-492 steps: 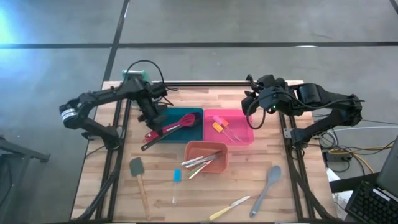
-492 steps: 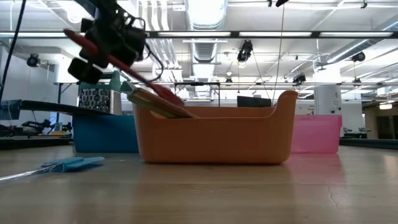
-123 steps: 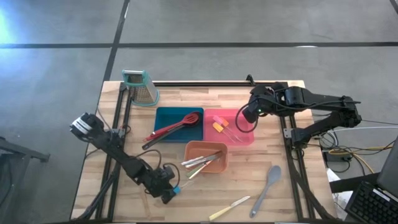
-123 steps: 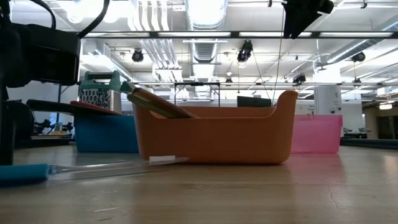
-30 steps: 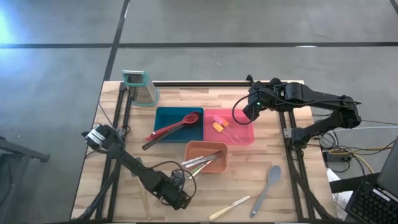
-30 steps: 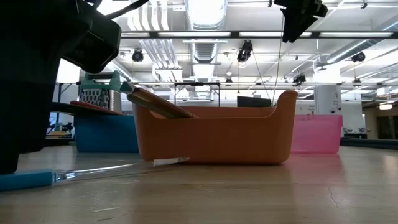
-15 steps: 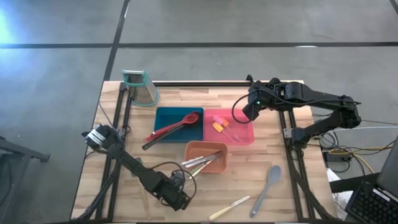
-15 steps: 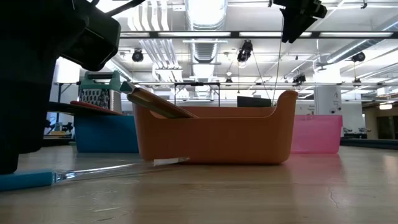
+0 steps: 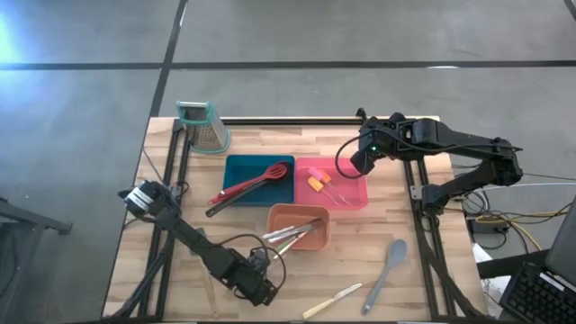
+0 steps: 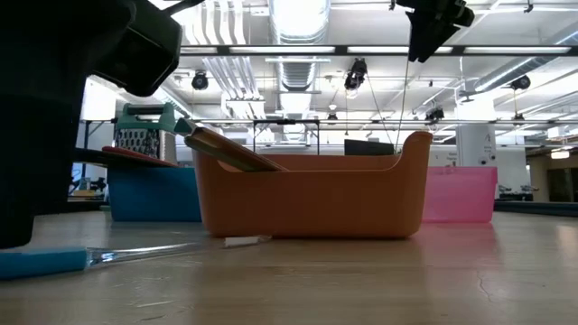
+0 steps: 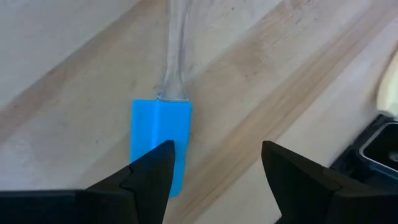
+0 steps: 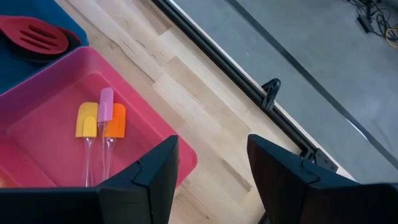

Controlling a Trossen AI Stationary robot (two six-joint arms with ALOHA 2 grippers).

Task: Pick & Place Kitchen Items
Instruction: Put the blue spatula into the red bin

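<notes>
Left gripper hanging open, empty, over blue-headed spatula lying on wooden table, right gripper waiting open above pink tray

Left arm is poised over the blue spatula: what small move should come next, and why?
Probably shift sideways to centre, then lower. The left gripper is open above the table, and the blue spatula lies flat, off-centre under one finger, not between both.

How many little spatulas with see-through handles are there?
4. Three lie in the pink tray: yellow, pink and orange. A blue one lies on the table below the left arm's fingers.
</notes>
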